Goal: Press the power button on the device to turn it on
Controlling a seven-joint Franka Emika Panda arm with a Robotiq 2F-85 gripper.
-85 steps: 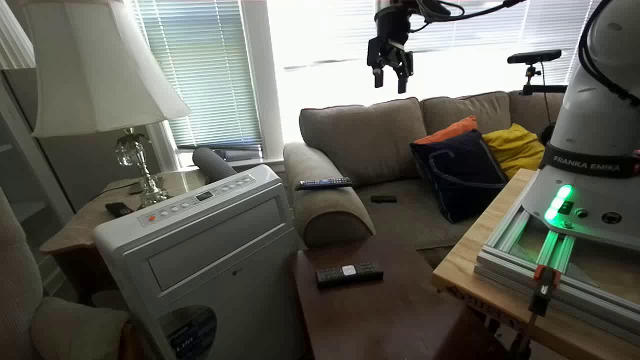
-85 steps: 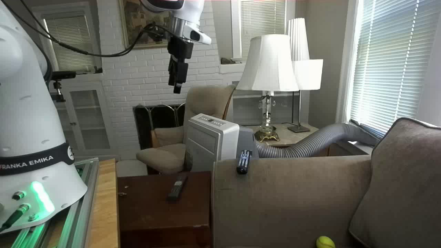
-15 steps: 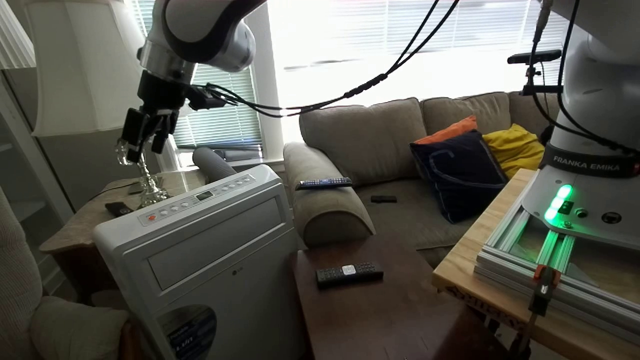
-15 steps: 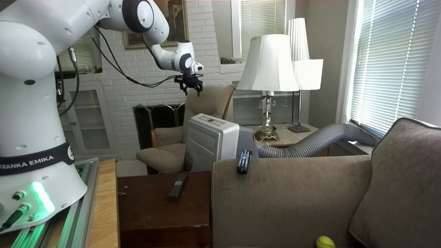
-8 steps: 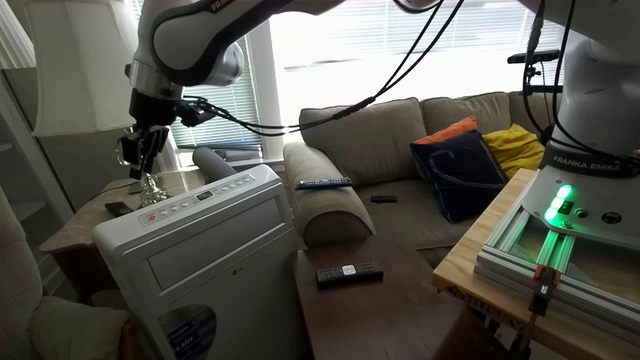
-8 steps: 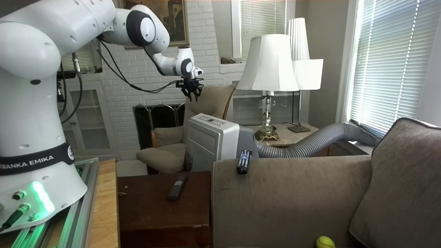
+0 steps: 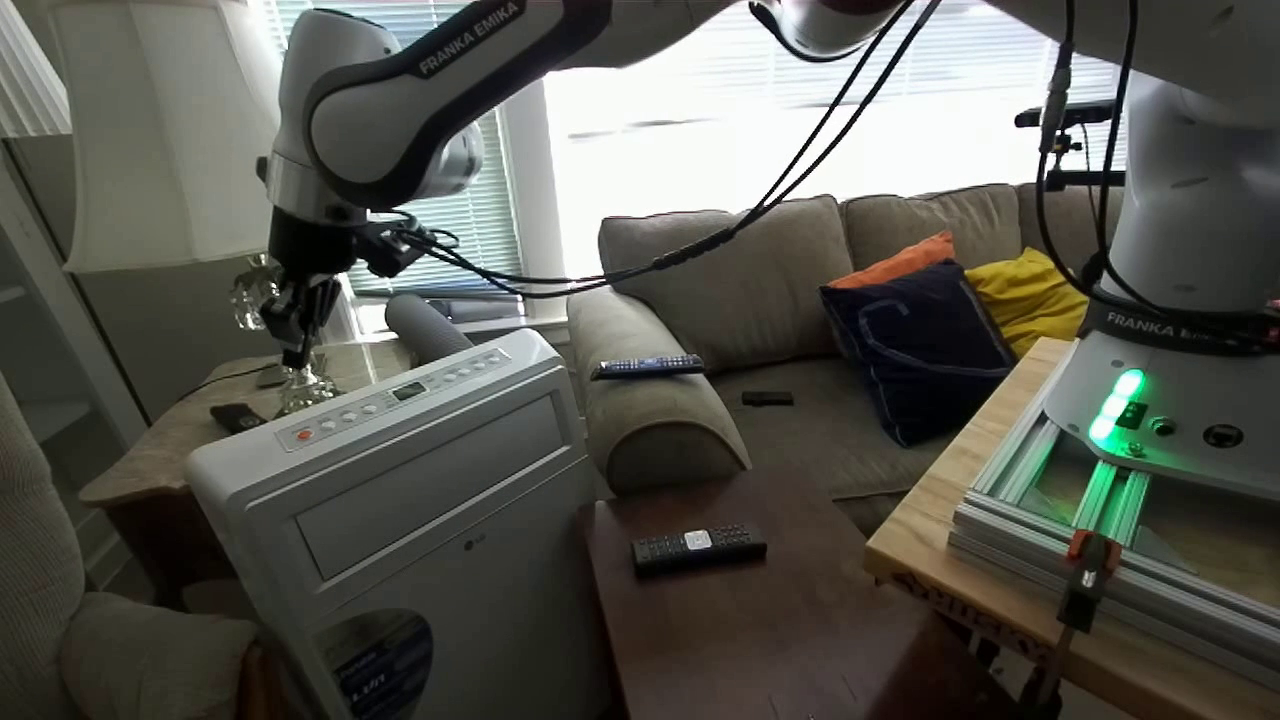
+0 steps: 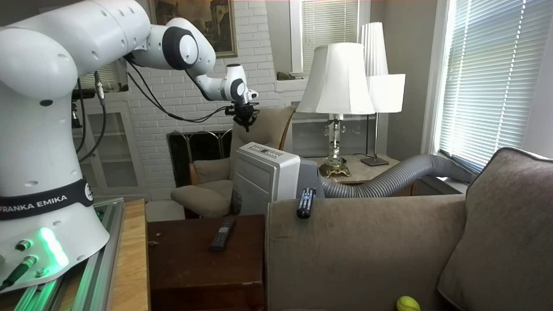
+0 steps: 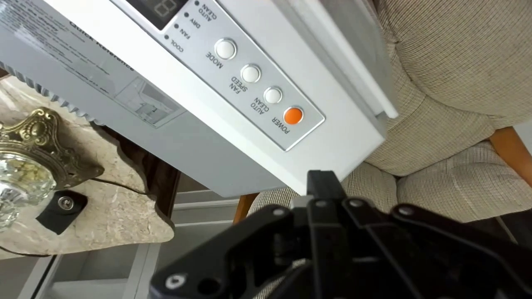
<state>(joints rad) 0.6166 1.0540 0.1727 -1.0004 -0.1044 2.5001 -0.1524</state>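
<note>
The device [image 7: 440, 480] is a large white air conditioner, tilted in an exterior view, with a row of controls along its top. Its orange power button [image 9: 293, 115] shows fully in the wrist view, at the end of a row of white buttons. Part of a dark display [image 9: 160, 10] with a digit appears at the top edge there. My gripper [image 9: 321, 176] is shut, its fingertips together and nothing between them. In the wrist view they overlap the device's corner, lower in the picture than the button. Both exterior views show the gripper [image 8: 247, 128] above the top panel, apart from it.
A white-shaded lamp [image 7: 170, 150] stands on a side table [image 7: 150, 450] right behind the device. A beige armchair [image 9: 449, 104] is close beside it, and a sofa arm [image 7: 650, 420] on its other side. Remotes lie on the sofa arm and on the brown chest [image 8: 203, 268].
The gripper has come from over the brown chest to over the device. In the last second it has lowered toward the top panel and its fingers have gone from open to shut.
</note>
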